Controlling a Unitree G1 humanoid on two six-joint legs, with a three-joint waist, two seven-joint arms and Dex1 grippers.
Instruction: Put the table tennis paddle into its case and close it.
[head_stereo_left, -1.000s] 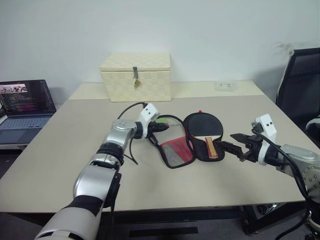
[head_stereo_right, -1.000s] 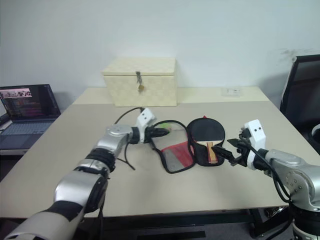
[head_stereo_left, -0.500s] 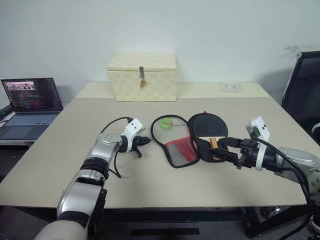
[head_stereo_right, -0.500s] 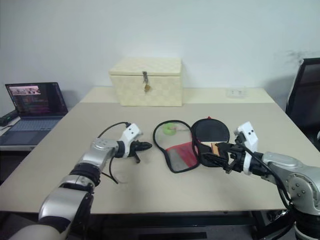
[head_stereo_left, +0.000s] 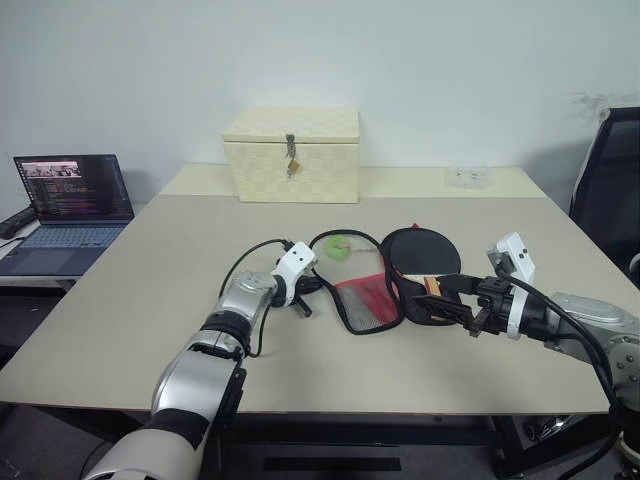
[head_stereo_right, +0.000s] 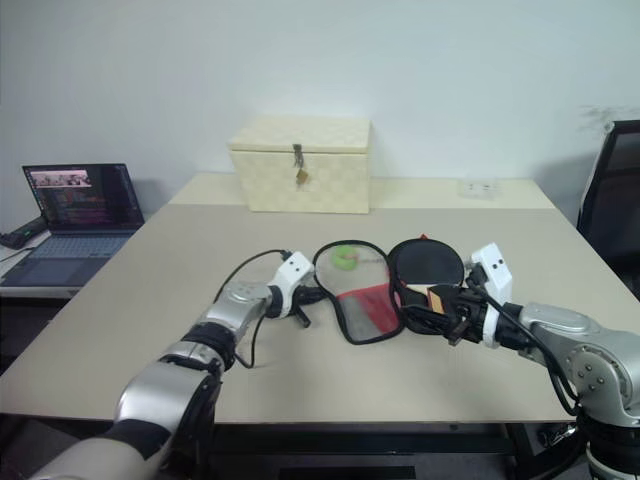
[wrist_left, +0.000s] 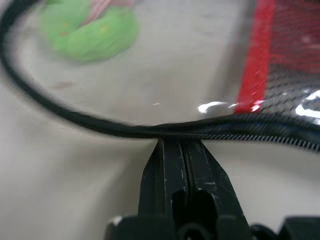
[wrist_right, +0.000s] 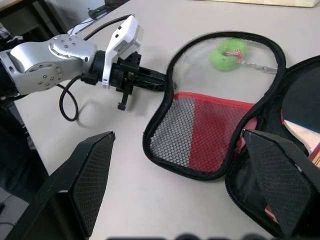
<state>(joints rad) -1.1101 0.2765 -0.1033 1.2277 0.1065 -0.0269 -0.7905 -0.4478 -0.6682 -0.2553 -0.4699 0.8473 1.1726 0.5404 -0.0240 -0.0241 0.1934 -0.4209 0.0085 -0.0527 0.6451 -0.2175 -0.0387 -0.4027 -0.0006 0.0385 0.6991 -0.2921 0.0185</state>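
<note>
The black-faced, wooden-handled paddle (head_stereo_left: 418, 262) lies in the open black zip case (head_stereo_left: 372, 296) on the counter (head_stereo_left: 150, 270). Left gripper (wrist_left: 176, 150), jaws shut, noses the flap's rim, likely to flip it over; right gripper (head_stereo_left: 447, 298) waits wide open by the handle.

- Left arm (head_stereo_left: 215, 345): silver-grey metal shells, black bands at the joints.
- Left gripper (head_stereo_left: 312, 284): black fingers, white block-shaped housing (head_stereo_left: 295, 264) with small dark dots.
- Black cable (head_stereo_left: 243, 275) loops off the left wrist.
- Right gripper (head_stereo_left: 450, 297): wedge-shaped black fingers (wrist_right: 87, 177) with gridded pads, white housing (head_stereo_left: 512, 258), black cable (head_stereo_left: 565, 325) along the silver forearm.
</note>
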